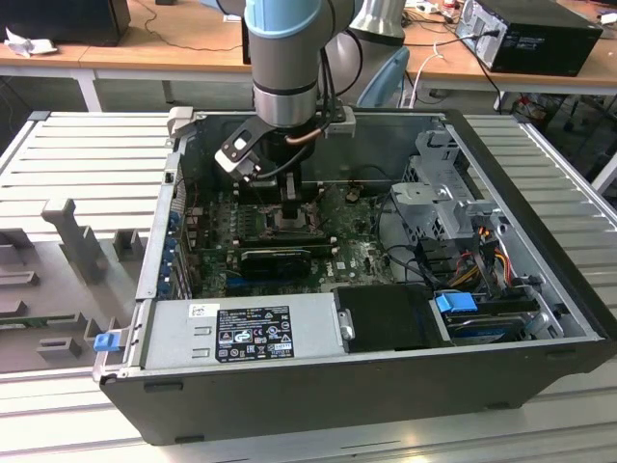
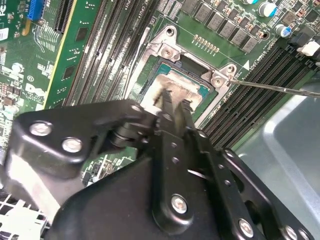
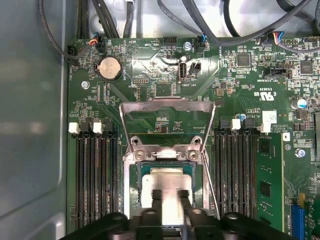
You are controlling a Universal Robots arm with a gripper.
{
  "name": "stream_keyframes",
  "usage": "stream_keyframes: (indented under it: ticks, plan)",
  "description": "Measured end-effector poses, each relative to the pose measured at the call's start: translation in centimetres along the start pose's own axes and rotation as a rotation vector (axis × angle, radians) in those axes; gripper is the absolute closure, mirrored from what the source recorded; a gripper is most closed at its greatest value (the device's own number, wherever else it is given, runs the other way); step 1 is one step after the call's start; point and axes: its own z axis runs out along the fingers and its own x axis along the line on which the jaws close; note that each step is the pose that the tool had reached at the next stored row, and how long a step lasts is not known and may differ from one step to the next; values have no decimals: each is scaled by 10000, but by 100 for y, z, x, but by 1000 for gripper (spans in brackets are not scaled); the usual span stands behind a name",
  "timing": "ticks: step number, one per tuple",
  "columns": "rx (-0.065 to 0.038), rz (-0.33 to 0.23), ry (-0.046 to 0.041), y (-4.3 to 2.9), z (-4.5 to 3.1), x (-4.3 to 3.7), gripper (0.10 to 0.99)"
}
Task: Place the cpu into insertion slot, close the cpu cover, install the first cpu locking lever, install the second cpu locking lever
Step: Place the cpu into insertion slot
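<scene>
Exterior view: the arm (image 1: 284, 58) reaches straight down into an open computer case (image 1: 318, 391) lying on a grey slatted tabletop (image 1: 87, 154). The case walls stand well clear of the arm. Toward the exterior view's right the drive cage (image 1: 448, 193) and loose cables leave open board between them and the arm. A long black expansion card (image 1: 280, 258) lies just beside the work spot, with the power supply (image 1: 241, 333) beyond it at the near wall.

In the first wrist view the insertion slot (image 3: 165, 155) sits between two banks of memory slots (image 3: 95, 175). These run close along both sides of its silvery rim, so there is little free room sideways. The cpu cover (image 3: 167, 105) is swung fully back on its hinge. Green board shows through its window, and the socket is left uncovered. A thin silvery locking lever (image 3: 212, 187) runs along one edge of the rim, clear of the cover.

The cpu (image 3: 167, 180) lies flat inside the insertion slot, square to the rim, with its pale tan-grey metal face upward and a dark border around it. The claw (image 3: 170, 197) stands directly over it. Its two fingers (image 3: 156, 200) are parted by a narrow gap, narrower than the chip, and grip nothing. The tips seem to rest on the chip's face, though contact cannot be confirmed in either wrist view.
</scene>
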Motion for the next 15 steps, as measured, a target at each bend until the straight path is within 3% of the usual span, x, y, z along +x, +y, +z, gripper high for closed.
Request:
stream_keyframes:
  ticks: [1, 3, 4, 15]
  plan:
    - [-1, 0, 0, 0, -3, 0, 929]
    - [-1, 0, 0, 0, -5, 0, 929]
    - [-1, 0, -2, 0, -8, 0, 980]
    - [-1, 2, -2, 2, -41, 1, 980]
